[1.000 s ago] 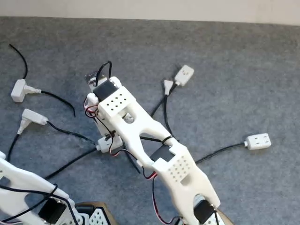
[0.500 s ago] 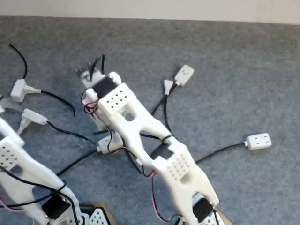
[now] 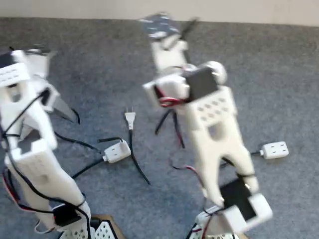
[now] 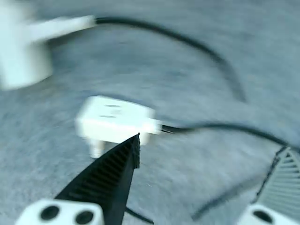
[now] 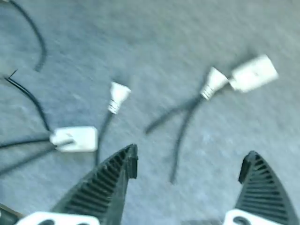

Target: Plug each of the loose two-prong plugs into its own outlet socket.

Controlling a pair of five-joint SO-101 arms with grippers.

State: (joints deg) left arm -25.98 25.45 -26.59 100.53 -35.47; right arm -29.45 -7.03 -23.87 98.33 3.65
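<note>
A white two-prong plug point(image 3: 130, 117) point(image 5: 117, 95) lies loose on the grey carpet, its black cord trailing toward a white outlet socket point(image 3: 117, 151) point(image 5: 75, 138). My right gripper point(image 5: 191, 153) hangs open high above them, holding nothing; in the high view it is a blur at the far edge point(image 3: 162, 25). Beyond it a second plug point(image 5: 213, 82) lies beside another socket point(image 5: 253, 72). My left gripper point(image 4: 211, 145) point(image 3: 57, 107) is open just above a white socket with a plug point(image 4: 115, 123) already in it. Another white socket with a plug point(image 4: 23, 51) in it lies beyond that.
A further white socket point(image 3: 275, 150) lies at the right on its black cord. Black cords point(image 3: 137, 167) cross the carpet between the two arms. The left arm point(image 3: 30, 154) stands tall along the left side; the right arm point(image 3: 219, 134) rises through the middle.
The right arm has lifted and swung toward the far edge, uncovering the loose plug and the socket near it. The left arm has moved from the lower left corner to above the left plugs.
</note>
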